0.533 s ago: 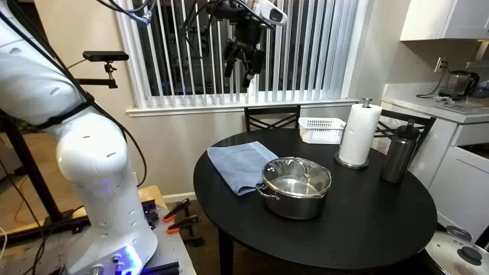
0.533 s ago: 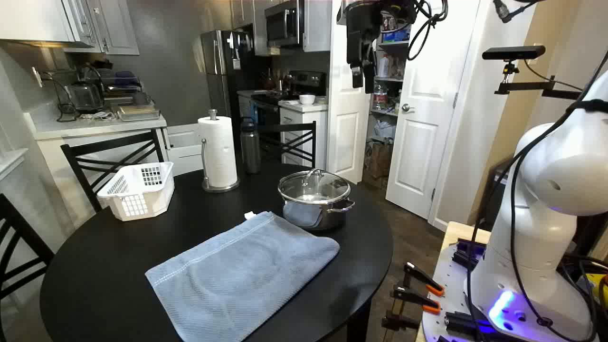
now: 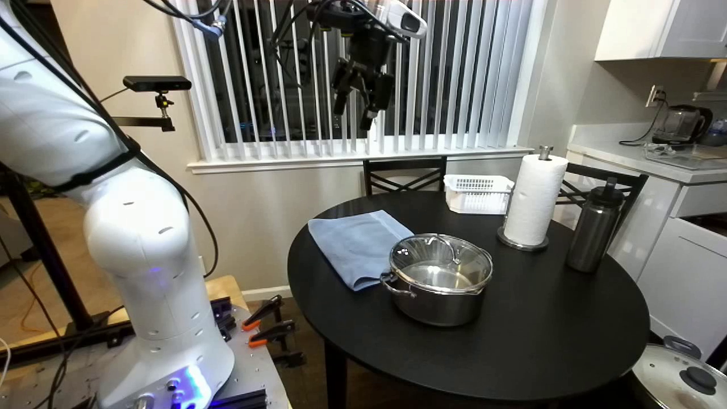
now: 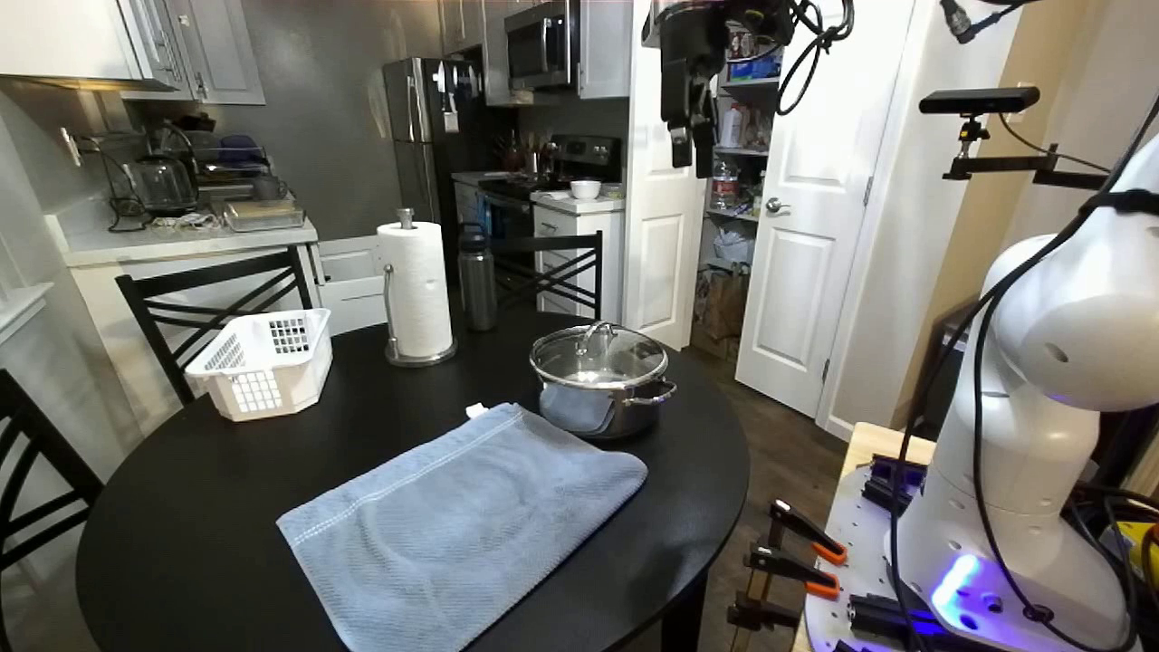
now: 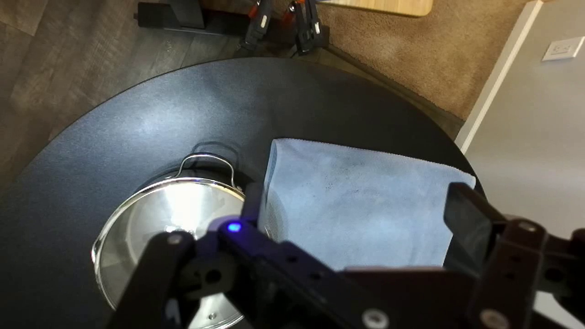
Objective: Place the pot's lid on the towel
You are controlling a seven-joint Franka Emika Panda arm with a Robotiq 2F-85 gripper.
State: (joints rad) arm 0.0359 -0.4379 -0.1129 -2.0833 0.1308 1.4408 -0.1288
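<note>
Here, well below the end effector (image 3: pixel 352 115), spreads a round black worktop (image 3: pixel 545 346) carrying a white basket (image 3: pixel 480 196), a paper roll (image 3: pixel 534 199) and a dark bottle (image 3: pixel 593 233); pale blinds (image 3: pixel 483 74) hang behind the end effector in an exterior view. Its two fingers (image 5: pixel 466 228) stand wide apart, gripping nothing. The lid (image 3: pixel 442 264) is clear glass, shiny, gently domed and edged in bright steel. It sits on the pot (image 3: pixel 440 309), well below the end effector, partly hidden by one finger in the wrist view. Just beside the pot, the towel (image 3: pixel 360 244) lies nearly flat, framed between the fingers there. The lid is round, as long as it is broad, and lies level; its top handle (image 4: pixel 593 331) points upward, while the pot's side handle (image 5: pixel 206 155) juts toward the robot's base (image 3: pixel 170 352).
</note>
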